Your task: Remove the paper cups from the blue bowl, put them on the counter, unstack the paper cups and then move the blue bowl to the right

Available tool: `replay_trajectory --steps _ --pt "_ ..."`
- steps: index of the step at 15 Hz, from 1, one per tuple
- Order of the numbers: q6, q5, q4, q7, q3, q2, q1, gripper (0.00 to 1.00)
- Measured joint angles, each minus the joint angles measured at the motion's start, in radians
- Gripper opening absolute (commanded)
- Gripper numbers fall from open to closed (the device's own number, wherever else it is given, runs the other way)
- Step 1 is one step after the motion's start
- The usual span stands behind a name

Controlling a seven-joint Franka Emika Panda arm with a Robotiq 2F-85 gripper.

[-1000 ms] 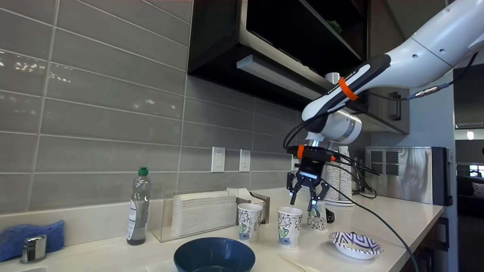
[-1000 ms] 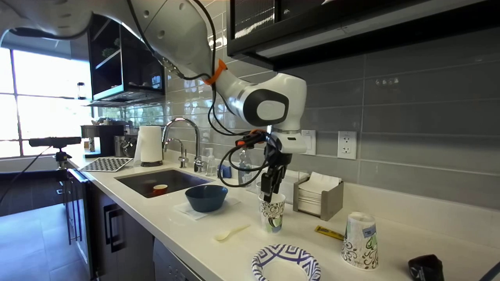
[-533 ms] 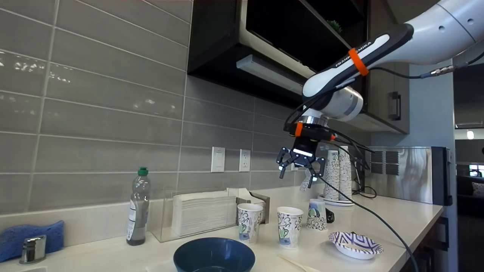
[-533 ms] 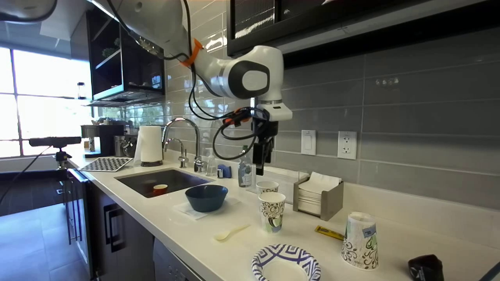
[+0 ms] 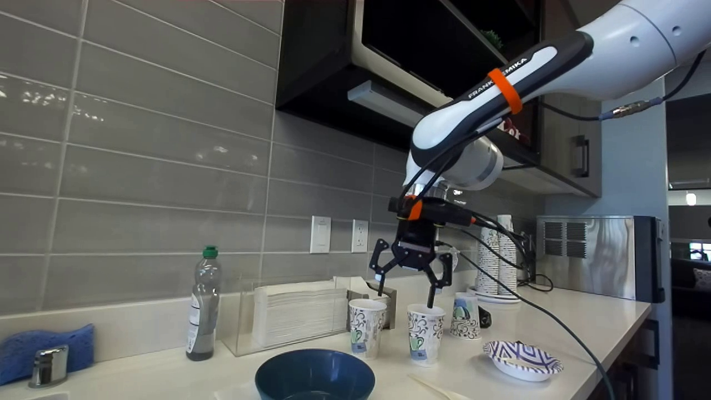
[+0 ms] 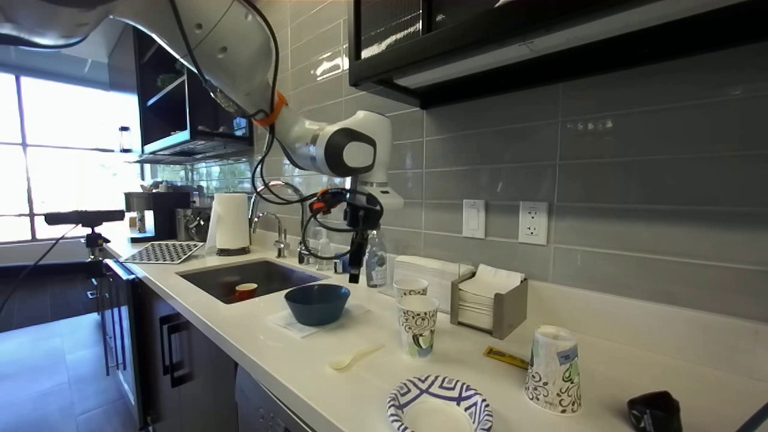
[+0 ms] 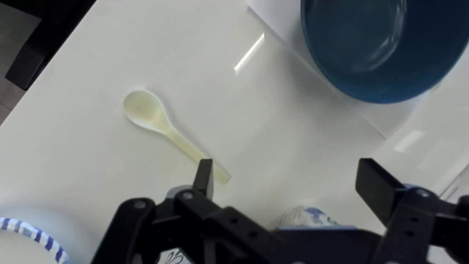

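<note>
Wrist view: the end effector (image 7: 285,172) hangs above the tabletop (image 7: 91,80), its fingers spread wide, holding nothing. The blue bowl (image 7: 384,47) sits beyond the fingertips, apart from them, toward the upper right corner, on a white sheet (image 7: 282,18). Both exterior views show two upright paper cups (image 6: 418,330) near each other; an inverted paper cup (image 6: 553,372) stands farther from the end effector.
</note>
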Motion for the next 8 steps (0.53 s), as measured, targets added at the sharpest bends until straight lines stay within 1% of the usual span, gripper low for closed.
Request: replay_trajectory --steps 4,8 --pt "0.0 0.0 0.003 -0.11 0.025 0.075 0.029 1.0" --pt "0.013 0.0 0.004 -0.265 0.031 0.126 0.039 1.0"
